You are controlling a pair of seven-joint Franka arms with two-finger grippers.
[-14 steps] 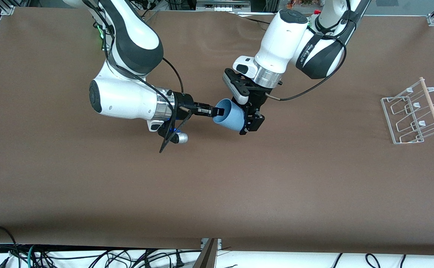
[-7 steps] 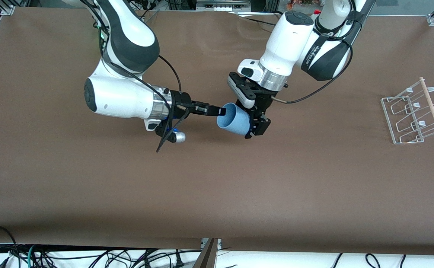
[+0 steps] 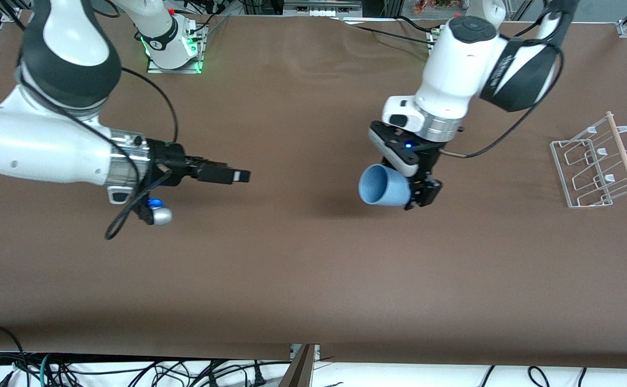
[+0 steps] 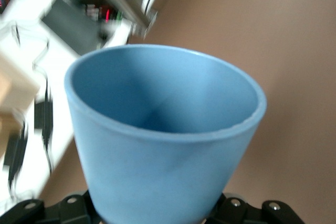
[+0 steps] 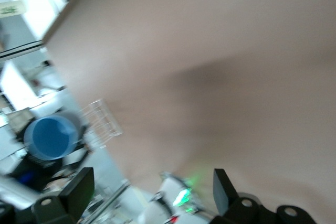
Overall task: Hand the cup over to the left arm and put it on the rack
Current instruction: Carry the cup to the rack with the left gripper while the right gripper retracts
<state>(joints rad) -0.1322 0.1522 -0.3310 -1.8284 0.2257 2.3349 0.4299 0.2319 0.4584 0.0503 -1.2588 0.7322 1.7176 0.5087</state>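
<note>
The light-blue cup (image 3: pixel 382 186) is held on its side in the air by my left gripper (image 3: pixel 420 194), which is shut on its base, over the middle of the table. It fills the left wrist view (image 4: pixel 163 145), mouth facing away from the hand. My right gripper (image 3: pixel 241 176) is open and empty over the table toward the right arm's end, well apart from the cup. Its black fingers (image 5: pixel 79 187) stand wide apart in the right wrist view, where the cup (image 5: pixel 50 137) shows far off. The white rack (image 3: pixel 598 161) with its wooden dowel (image 3: pixel 622 152) stands at the left arm's end.
The brown table (image 3: pixel 313 269) stretches wide around both arms. The right arm's base plate with a green light (image 3: pixel 176 51) sits along the table's top edge. Cables hang below the front edge (image 3: pixel 130 371).
My right gripper has let go of the cup's rim and drawn back far toward the right arm's end. My left gripper has carried the cup toward the rack.
</note>
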